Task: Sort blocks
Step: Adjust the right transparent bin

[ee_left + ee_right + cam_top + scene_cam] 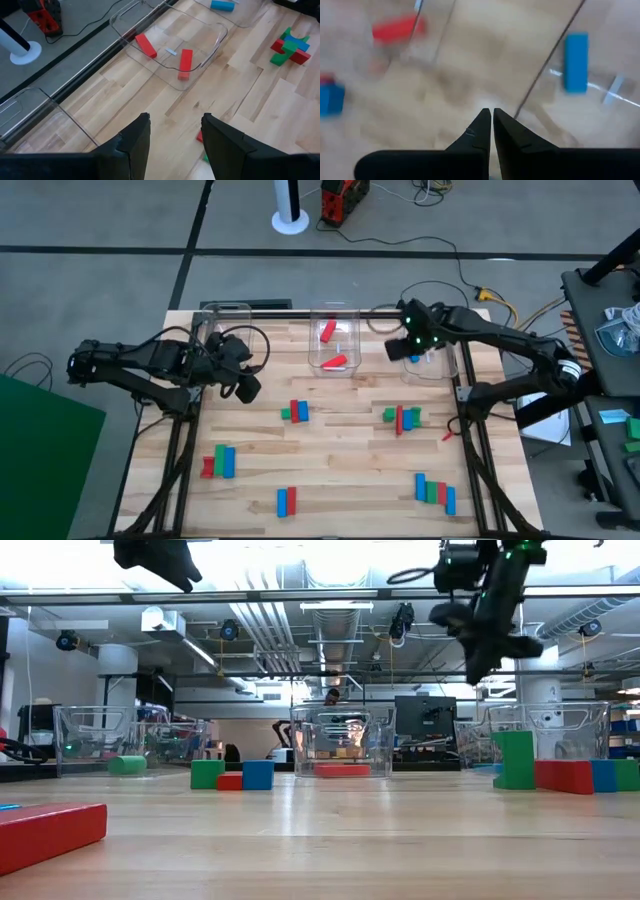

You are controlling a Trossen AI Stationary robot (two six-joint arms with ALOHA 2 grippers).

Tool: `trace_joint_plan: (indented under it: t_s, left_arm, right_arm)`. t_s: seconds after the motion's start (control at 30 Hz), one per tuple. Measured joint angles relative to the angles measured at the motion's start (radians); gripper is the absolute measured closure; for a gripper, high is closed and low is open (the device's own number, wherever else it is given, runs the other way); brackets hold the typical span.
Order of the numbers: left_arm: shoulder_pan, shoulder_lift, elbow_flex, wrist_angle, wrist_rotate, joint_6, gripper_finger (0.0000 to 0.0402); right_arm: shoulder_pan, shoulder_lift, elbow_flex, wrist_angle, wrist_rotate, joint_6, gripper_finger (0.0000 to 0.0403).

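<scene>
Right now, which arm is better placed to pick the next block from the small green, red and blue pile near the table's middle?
Probably the left. Its tool is open and empty, close to the green, red and blue pile. The right tool is shut beside the right clear plastic bin.

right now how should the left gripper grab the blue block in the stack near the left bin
Come straight down with the open left gripper and pinch the blue block across its narrow width at mid-length. It lies flat with a red block against one long side, so that finger has little room.
</scene>
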Motion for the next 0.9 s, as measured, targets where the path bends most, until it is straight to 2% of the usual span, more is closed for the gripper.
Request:
trace_joint_plan:
  t_s: [0.17, 0.3, 0.47, 0.73, 0.9]
  left_arm:
    - [0.0, 0.0, 0.0, 0.0, 0.0, 0.004, 0.0247]
    - [0.0, 0.0, 0.0, 0.0, 0.0, 0.004, 0.0247]
    - [0.001, 0.0, 0.0, 0.0, 0.0, 0.004, 0.0247]
    - [0.001, 0.0, 0.0, 0.0, 0.0, 0.004, 0.0247]
    - [0.002, 0.0, 0.0, 0.0, -0.008, 0.013, 0.0247]
  right_arm:
    - [0.116, 0.0, 0.037, -0.239, -0.016, 0.042, 0.0391]
    - [0.169, 0.0, 0.041, -0.355, -0.034, 0.09, 0.0391]
    - [0.19, 0.0, -0.012, -0.398, -0.055, 0.11, 0.039]
    - [0.187, 0.0, -0.149, -0.401, 0.035, 0.171, 0.039]
    - [0.187, 0.0, -0.188, -0.403, 0.09, 0.204, 0.039]
